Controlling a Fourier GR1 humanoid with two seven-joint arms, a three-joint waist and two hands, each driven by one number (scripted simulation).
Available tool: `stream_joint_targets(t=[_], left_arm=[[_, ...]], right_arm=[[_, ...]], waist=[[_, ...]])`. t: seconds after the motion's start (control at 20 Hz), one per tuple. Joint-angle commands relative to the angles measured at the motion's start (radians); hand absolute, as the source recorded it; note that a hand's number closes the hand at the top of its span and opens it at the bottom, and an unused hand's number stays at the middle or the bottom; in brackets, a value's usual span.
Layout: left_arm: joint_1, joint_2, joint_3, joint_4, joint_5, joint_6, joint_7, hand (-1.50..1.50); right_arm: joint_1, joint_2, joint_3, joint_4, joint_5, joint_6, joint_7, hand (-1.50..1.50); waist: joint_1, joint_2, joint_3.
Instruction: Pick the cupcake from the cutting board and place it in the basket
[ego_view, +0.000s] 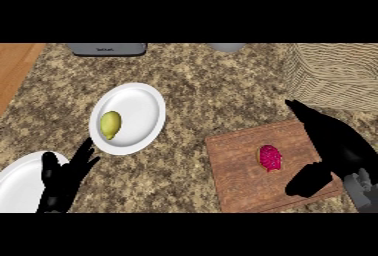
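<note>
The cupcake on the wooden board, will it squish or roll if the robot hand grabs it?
The cupcake looks small with bumpy pink frosting, so it is probably soft and could squish or smear. It seems to lie on its side on the cutting board, so a nudge might roll it. It is likely light for the right hand beside it.

Speckled granite-like stone counter (221, 90); matt wooden cutting board (244, 170) at five o'clock; rough woven wicker basket (336, 75) at two o'clock; smooth glossy white plate (140, 107) at ten o'clock; bare wood strip (15, 70) far left
</note>
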Motion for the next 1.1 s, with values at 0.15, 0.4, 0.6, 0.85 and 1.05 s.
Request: stream_joint_targets(t=[0.15, 0.4, 0.6, 0.85, 1.05], left_arm=[[0.005, -0.026, 0.003, 0.058, -0.041, 0.005, 0.021, 0.0], [0.011, -0.015, 0.038, 0.093, -0.036, -0.054, -0.008, 0.0], [0.055, -0.048, 0.013, 0.038, -0.065, -0.028, -0.001, 0.0], [-0.025, -0.057, 0.05, 0.081, -0.078, -0.026, 0.047, 0.0], [0.06, -0.08, 0.021, -0.006, -0.101, -0.022, 0.039, 0.0]], right_arm=[[0.057, 0.119, 0.015, 0.112, 0.146, -0.021, -0.011, -1.5], [0.068, 0.138, -0.033, 0.067, 0.18, 0.038, 0.012, -1.5], [0.208, 0.196, 0.037, 0.026, 0.314, -0.057, -0.01, -1.5], [0.148, 0.238, -0.046, 0.196, 0.314, -0.004, -0.143, -1.5], [0.114, 0.309, -0.041, 0.279, 0.372, 0.002, -0.153, -1.5]], waist=[[0.002, 0.006, -0.006], [0.001, 0.005, -0.006], [-0.004, 0.004, -0.006], [0.0, 0.007, -0.006], [0.007, 0.006, -0.006]])
